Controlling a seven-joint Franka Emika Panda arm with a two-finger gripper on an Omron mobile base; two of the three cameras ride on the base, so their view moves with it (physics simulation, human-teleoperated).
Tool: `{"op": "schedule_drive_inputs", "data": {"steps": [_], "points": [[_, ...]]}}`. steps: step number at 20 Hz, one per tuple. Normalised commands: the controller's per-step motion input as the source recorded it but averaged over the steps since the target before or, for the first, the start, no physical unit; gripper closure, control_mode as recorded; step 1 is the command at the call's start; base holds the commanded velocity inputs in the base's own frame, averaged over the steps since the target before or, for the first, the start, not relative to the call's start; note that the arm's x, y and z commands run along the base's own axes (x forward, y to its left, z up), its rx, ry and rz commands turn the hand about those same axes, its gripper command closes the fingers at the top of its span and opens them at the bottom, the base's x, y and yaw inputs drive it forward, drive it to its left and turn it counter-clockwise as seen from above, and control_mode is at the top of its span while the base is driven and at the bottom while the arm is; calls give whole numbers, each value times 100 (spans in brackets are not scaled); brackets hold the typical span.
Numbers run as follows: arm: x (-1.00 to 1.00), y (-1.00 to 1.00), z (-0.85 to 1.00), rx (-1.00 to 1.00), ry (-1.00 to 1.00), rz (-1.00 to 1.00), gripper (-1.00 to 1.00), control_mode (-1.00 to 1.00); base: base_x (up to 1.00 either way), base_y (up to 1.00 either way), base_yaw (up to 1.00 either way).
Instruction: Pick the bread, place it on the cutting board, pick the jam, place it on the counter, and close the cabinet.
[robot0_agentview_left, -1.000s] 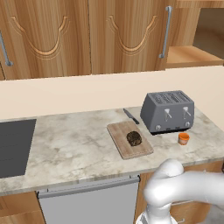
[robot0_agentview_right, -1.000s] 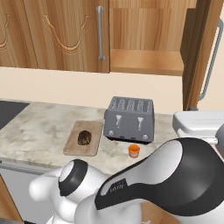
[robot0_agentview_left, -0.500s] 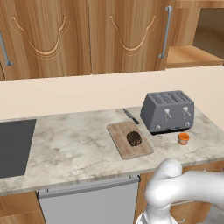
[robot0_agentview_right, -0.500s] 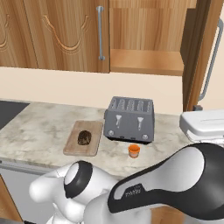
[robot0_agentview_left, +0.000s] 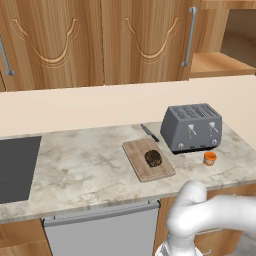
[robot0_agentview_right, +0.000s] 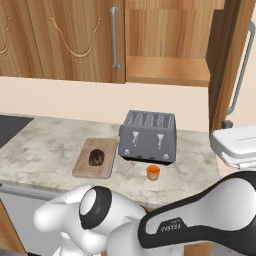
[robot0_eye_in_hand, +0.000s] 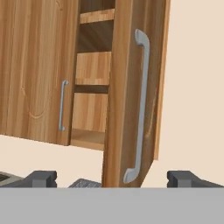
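Arm swung right | fingers (robot0_eye_in_hand: 112, 179) apart, empty | cabinet (robot0_eye_in_hand: 131, 87) door ajar, handle vertical

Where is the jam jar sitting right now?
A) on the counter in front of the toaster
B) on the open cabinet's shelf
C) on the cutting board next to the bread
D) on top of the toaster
A: the small orange jam stands on the counter just in front of the toaster, apart from the cutting board.
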Motion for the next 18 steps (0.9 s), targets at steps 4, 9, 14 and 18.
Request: {"op": "schedule_drive_inputs", "data": {"steps": [4, 9, 14, 18], "points": [[10, 0, -2, 0, -1, 9, -100, -100, 0, 0, 0], [1, 0, 0, 0, 0, 9, -100, -100, 0, 0, 0], [6, 0, 0, 0, -3, 8, -100, -100, 0, 0, 0], [3, 0, 0, 0, -4, 7, -100, -100, 0, 0, 0]]}}
